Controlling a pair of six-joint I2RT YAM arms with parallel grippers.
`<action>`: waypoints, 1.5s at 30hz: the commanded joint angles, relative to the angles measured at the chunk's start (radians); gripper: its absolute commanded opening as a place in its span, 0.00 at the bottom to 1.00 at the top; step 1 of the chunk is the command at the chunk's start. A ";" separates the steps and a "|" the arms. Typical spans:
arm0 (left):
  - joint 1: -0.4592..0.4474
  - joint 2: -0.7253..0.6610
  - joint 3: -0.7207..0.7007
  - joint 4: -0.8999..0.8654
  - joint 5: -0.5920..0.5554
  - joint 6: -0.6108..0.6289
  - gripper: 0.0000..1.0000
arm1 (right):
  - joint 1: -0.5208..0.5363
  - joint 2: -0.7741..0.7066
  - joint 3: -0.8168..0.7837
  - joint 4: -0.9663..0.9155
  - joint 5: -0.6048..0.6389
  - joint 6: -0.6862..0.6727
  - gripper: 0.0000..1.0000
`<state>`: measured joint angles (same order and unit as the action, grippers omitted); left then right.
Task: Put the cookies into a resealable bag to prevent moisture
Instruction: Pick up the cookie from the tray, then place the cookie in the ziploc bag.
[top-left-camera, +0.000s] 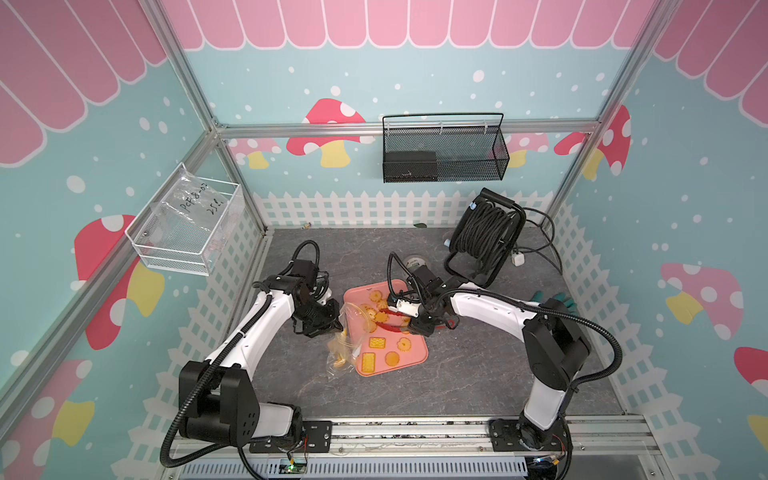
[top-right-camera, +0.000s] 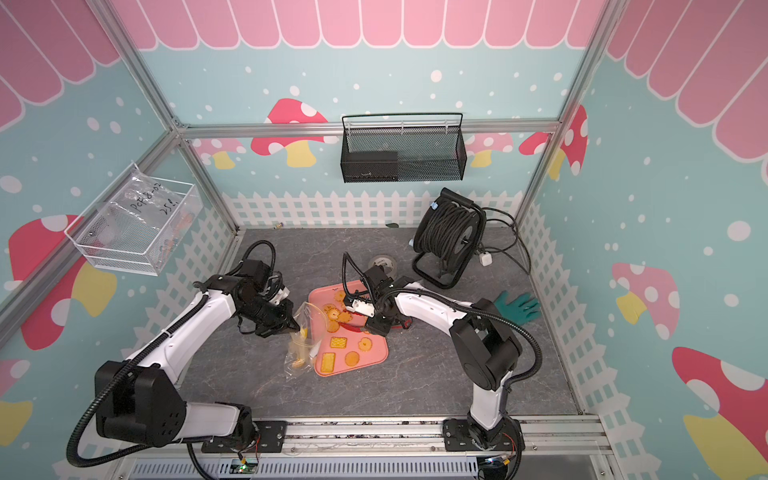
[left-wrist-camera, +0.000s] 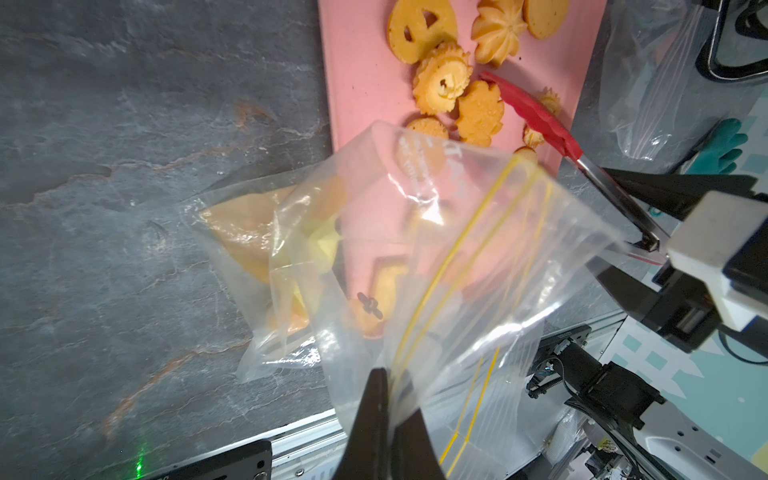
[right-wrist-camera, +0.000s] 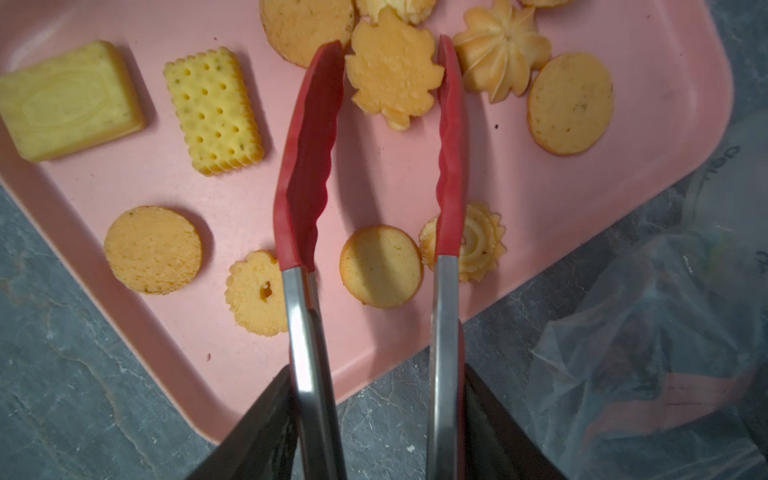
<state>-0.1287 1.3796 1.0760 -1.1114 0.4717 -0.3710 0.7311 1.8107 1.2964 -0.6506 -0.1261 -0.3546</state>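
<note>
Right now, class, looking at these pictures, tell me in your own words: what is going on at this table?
The left gripper is shut on the mouth edge of a clear resealable bag, holding it open at the edge of the pink tray. A few cookies are inside the bag. The right gripper grips tongs, whose red tips sit on either side of a leaf-shaped cookie on the tray. Many more lie on the tray.
</note>
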 joint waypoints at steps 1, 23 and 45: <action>-0.009 -0.027 -0.013 0.031 -0.007 -0.018 0.00 | -0.004 -0.009 0.026 -0.030 -0.024 -0.024 0.56; -0.038 -0.022 -0.006 0.035 -0.059 -0.006 0.00 | -0.006 -0.449 -0.043 -0.023 -0.228 0.072 0.42; -0.052 -0.066 -0.033 0.037 -0.035 -0.017 0.00 | 0.081 -0.290 0.046 0.017 -0.230 -0.002 0.55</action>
<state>-0.1783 1.3285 1.0603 -1.0790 0.4305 -0.3897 0.8116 1.5852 1.3315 -0.6575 -0.3336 -0.3435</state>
